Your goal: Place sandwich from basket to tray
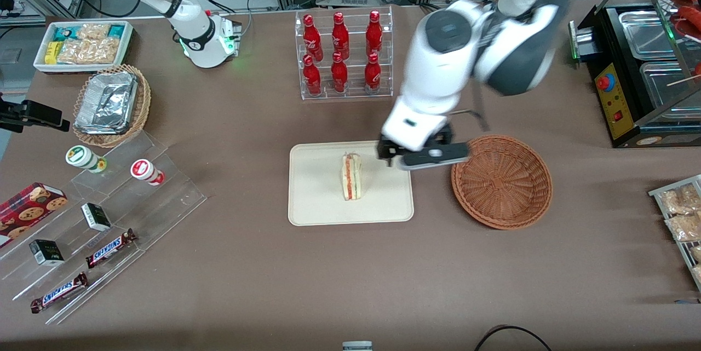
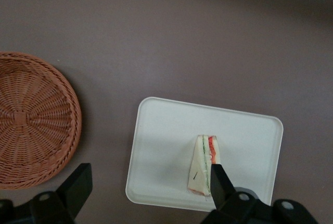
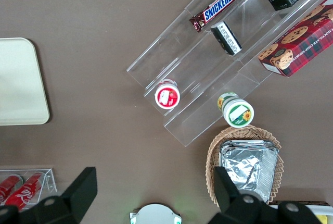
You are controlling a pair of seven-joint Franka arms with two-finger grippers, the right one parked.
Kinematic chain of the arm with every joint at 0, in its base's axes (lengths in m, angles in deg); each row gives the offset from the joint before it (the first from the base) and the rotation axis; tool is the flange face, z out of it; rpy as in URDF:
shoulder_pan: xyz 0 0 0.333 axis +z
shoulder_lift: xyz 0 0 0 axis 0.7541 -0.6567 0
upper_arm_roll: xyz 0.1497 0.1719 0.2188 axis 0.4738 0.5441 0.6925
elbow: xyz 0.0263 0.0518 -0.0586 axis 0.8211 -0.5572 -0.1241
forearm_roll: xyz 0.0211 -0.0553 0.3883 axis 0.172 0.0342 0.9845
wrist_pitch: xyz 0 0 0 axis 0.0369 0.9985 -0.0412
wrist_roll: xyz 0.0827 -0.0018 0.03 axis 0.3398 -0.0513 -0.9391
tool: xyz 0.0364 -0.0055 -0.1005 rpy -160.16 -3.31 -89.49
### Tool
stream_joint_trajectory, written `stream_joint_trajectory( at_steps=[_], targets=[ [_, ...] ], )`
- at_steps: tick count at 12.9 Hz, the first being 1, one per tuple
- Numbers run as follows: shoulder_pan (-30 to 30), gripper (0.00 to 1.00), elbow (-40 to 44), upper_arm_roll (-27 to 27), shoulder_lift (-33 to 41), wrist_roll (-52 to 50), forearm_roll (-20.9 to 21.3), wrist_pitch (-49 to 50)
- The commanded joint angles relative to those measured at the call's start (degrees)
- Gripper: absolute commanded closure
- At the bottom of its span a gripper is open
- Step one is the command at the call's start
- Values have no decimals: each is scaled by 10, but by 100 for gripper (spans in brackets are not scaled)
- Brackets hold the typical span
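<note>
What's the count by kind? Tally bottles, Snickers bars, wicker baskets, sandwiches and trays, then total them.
Red bottles: 6
Snickers bars: 2
Wicker baskets: 2 (reddish-brown basket, tan basket)
Sandwich: 1
Tray: 1
Total: 12
The tool hangs open above the Tray's edge, beside the reddish-brown basket.

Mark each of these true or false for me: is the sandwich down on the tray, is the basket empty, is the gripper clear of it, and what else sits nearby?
1. The sandwich lies on the tray. True.
2. The basket still holds a sandwich. False: it is empty.
3. The gripper is shut on the sandwich. False: its fingers are open and hold nothing; it hangs above the tray's edge nearest the basket.
4. The basket stands beside the tray, apart from it. True.
5. The red bottles stand on the tray. False: they sit in a clear rack farther from the front camera.
</note>
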Motion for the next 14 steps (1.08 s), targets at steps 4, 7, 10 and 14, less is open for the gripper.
stream_joint_trajectory(
  at_steps=[4, 7, 10, 14],
  targets=[
    [95, 0, -14, -3, 72, 85, -31, 103],
    [158, 0, -16, -4, 104, 170, -34, 161],
    [186, 0, -22, 5, 130, 248, -33, 206],
    [194, 0, -21, 58, 150, 363, -34, 231]
  ],
)
